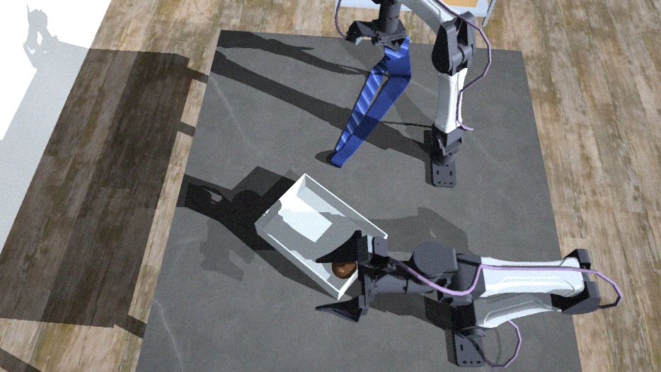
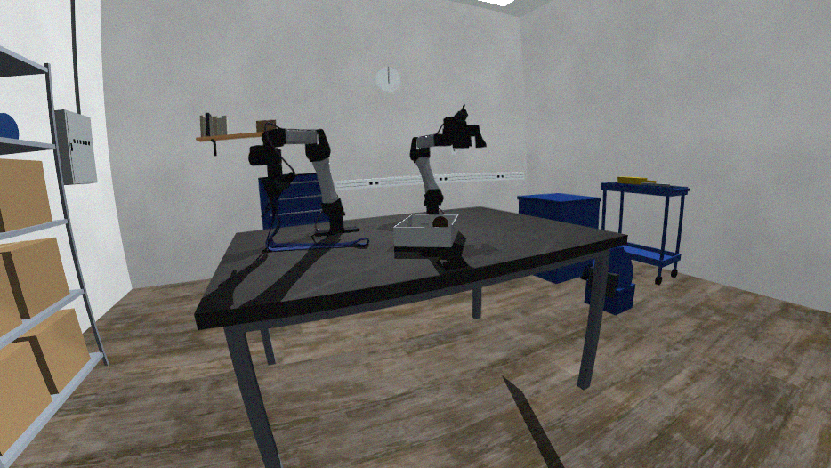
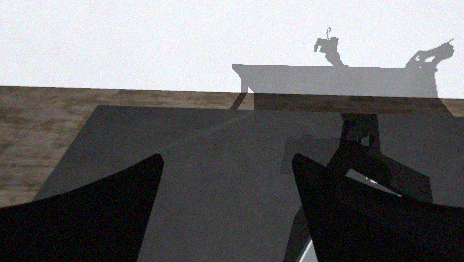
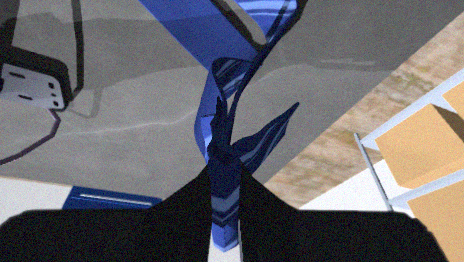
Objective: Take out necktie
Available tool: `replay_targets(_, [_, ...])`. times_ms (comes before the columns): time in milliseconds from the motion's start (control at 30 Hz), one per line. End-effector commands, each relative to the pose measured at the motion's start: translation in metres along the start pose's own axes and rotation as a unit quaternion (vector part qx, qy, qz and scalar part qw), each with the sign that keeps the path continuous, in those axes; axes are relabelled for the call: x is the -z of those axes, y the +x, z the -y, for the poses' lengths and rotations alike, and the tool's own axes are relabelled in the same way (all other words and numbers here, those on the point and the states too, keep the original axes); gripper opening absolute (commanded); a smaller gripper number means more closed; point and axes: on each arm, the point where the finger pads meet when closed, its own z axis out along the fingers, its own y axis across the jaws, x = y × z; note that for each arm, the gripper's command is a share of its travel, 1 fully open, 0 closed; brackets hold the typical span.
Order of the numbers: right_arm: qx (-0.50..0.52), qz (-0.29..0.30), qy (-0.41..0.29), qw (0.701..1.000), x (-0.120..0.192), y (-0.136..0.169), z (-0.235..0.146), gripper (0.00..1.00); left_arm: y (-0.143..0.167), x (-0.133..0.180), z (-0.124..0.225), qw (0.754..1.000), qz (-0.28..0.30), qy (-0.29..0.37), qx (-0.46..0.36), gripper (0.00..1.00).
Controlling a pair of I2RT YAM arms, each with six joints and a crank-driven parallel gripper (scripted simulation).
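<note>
The blue striped necktie hangs from my right gripper, which is shut on it above the table's far end. Its lower part lies folded on the table, outside the basket. The white basket stands flat and holds a round brown object at one end. My left gripper is open and empty, high above that end of the basket. It partly hides the basket and the brown object in the top view.
The right arm's base stands beside the tie. The left arm's base stands past the basket, near the table's side edge. A shelf with cardboard boxes stands beyond the table's end near the right gripper.
</note>
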Motion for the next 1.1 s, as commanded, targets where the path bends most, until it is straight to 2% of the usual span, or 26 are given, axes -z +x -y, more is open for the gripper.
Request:
replay_targets(0, [-0.004,-0.003,-0.046,0.999,-0.028,0.001,-0.002,0.05,0.000,0.000,0.000,1.000,0.000,0.000,0.000,1.00])
replay_targets(67, [-0.004,-0.003,-0.046,0.999,-0.028,0.001,-0.002,0.05,0.000,0.000,0.000,1.000,0.000,0.000,0.000,1.00])
replay_targets(567, [-0.005,-0.004,-0.050,0.999,-0.129,0.002,-0.013,0.05,0.000,0.000,0.000,1.000,0.000,0.000,0.000,1.00])
replay_targets(1000, [-0.005,-0.004,-0.049,0.999,-0.159,0.004,-0.016,0.05,0.000,0.000,0.000,1.000,0.000,0.000,0.000,1.00])
replay_targets(1067, [-0.005,-0.004,-0.049,0.999,-0.159,0.004,-0.016,0.15,0.000,0.000,0.000,1.000,0.000,0.000,0.000,1.00])
